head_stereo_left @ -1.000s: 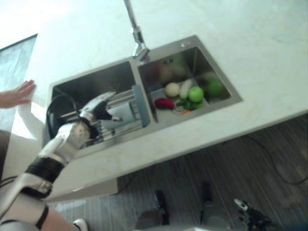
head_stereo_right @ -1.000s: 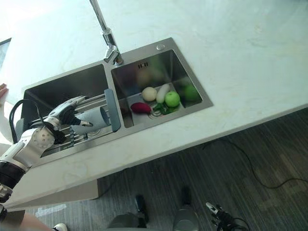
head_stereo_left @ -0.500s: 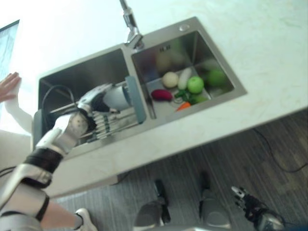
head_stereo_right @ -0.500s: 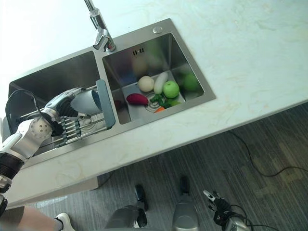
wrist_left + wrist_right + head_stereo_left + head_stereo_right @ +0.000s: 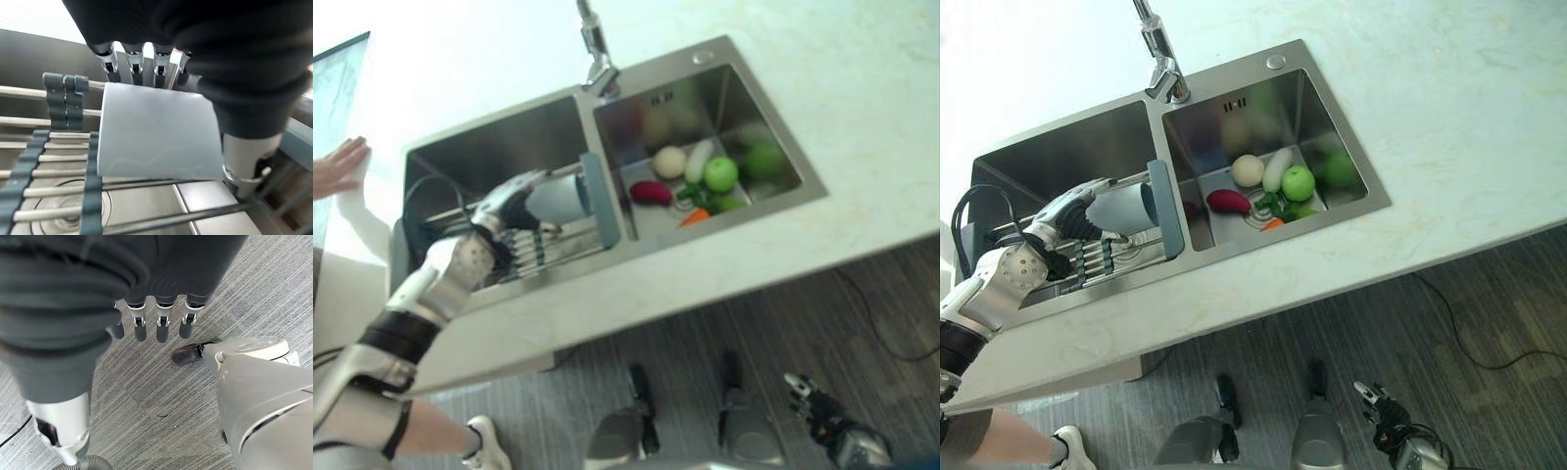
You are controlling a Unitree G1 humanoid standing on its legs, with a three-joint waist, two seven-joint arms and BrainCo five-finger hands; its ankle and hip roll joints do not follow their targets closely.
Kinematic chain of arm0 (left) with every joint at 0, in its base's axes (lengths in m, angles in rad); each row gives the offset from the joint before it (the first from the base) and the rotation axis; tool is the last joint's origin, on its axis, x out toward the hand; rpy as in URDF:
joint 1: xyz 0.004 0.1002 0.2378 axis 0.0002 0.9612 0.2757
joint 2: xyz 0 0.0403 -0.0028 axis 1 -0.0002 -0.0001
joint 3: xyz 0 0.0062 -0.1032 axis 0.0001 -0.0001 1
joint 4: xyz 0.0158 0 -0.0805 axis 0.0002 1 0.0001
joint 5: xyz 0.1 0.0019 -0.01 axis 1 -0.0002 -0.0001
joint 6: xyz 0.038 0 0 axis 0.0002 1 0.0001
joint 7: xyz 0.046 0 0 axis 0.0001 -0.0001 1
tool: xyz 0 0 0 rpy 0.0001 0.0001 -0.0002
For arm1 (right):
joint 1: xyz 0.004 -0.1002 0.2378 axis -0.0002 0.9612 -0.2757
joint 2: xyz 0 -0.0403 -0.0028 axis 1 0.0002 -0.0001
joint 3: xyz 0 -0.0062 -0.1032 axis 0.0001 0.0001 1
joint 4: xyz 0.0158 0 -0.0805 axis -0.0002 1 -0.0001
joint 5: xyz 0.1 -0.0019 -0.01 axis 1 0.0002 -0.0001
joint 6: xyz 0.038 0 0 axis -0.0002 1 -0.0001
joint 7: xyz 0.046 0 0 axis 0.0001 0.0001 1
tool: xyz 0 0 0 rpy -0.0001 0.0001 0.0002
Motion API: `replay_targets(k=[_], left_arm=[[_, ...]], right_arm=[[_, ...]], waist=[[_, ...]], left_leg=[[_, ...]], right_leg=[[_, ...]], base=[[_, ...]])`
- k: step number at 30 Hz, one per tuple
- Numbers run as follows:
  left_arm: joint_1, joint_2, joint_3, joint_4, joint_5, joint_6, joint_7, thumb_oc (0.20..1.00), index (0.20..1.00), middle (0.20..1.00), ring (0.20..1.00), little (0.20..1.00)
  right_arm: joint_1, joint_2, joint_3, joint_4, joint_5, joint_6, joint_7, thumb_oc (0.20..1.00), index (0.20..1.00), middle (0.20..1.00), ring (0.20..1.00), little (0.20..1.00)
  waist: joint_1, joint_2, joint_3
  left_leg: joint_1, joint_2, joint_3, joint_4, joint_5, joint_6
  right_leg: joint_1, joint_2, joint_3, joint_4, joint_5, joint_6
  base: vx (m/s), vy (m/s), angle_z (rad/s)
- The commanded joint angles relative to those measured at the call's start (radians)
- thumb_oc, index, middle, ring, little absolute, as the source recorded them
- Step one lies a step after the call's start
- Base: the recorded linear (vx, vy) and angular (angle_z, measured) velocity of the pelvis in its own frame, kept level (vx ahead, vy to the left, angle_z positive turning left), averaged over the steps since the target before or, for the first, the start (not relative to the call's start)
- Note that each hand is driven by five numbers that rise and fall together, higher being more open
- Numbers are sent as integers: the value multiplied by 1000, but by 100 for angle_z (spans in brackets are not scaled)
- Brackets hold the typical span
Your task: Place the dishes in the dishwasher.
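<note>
Pale grey-blue cup (image 5: 1123, 208), smooth and cylindrical, lies on its side in the left-centre of the frame, by the robot's open left hand (image 5: 1056, 227) over a rack of thin metal rods with grey ribbed bands (image 5: 58, 161). The left wrist view shows the fingers (image 5: 132, 62) spread at the cup's far side and the thumb (image 5: 247, 159) at its near side, the hand open and not gripping it. The rack spans the left basin of a stainless steel double sink (image 5: 1058, 166), and the cup's mouth lies just beside the rack's upright grey-blue end plate (image 5: 1164, 209).

A chrome tap (image 5: 1163, 61) stands at the top of the frame, behind the divider between the basins. The right basin holds a cream round vegetable (image 5: 1248, 169), a white oblong one (image 5: 1278, 167), a green apple (image 5: 1298, 182), a dark red aubergine-shaped piece (image 5: 1228, 201), green leaves (image 5: 1273, 207) and an orange piece (image 5: 1272, 223).

The sink is set in a pale marbled stone countertop (image 5: 1449, 127), which fills the upper right. Below its front edge runs a dark grey striped floor (image 5: 1449, 333). A person's hand (image 5: 337, 166) rests flat on the counter at the left edge.

The right hand (image 5: 146, 325) hangs above the floor at the lower right, its fingers relaxed and holding nothing.
</note>
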Motion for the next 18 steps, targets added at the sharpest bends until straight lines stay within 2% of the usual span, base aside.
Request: replay_targets(k=[1,6,18], left_arm=[[8,67,94,-6,31,12,63,1000,1000,1000,1000,1000],[53,52,130,-51,50,5,64,1000,1000,1000,1000,1000],[6,41,67,-2,46,19,56,1000,1000,1000,1000,1000]], right_arm=[[-5,31,-3,2,31,-25,-2,1000,1000,1000,1000,1000],[0,37,-6,1,31,-33,-3,1000,1000,1000,1000,1000],[-15,30,1,-4,30,-20,-7,1000,1000,1000,1000,1000]], waist=[[16,-39,-9],[24,-36,-9],[9,-40,-4]], left_leg=[[-20,-10,-92,18,-22,-19],[-21,-12,-97,17,-21,-18],[-20,-8,-86,16,-20,-19]], right_leg=[[0,-76,-74,13,30,73],[3,-78,-82,12,31,74],[-5,-74,-69,14,34,75]], base=[[0,0,0],[0,0,0],[-2,0,1]])
